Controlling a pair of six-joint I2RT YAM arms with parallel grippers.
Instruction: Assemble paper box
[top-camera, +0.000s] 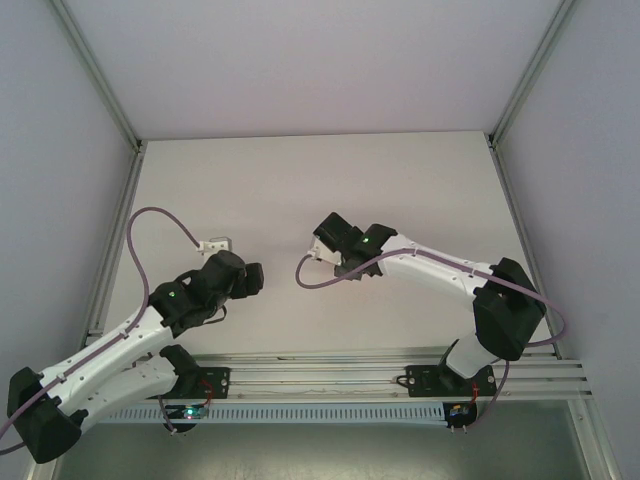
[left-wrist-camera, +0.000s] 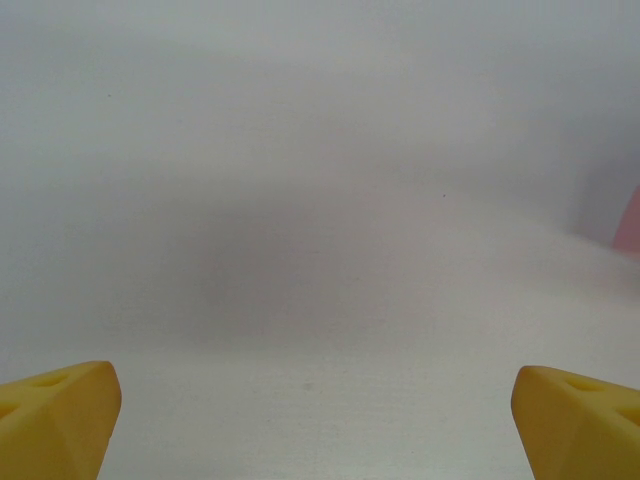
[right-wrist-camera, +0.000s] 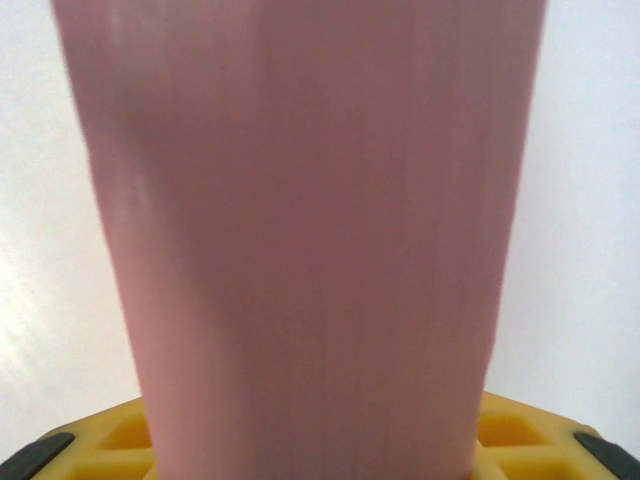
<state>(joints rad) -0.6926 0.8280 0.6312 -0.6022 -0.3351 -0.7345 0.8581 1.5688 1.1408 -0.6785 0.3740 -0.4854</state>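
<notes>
Paper box (right-wrist-camera: 300, 230) seemingly folded flat already, hard up against right gripper (top-camera: 325, 245); clamped or not, impossible to tell. Left gripper (left-wrist-camera: 315, 420) spread wide, empty.

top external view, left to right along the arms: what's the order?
left arm → left pincer → right pincer → right arm
</notes>
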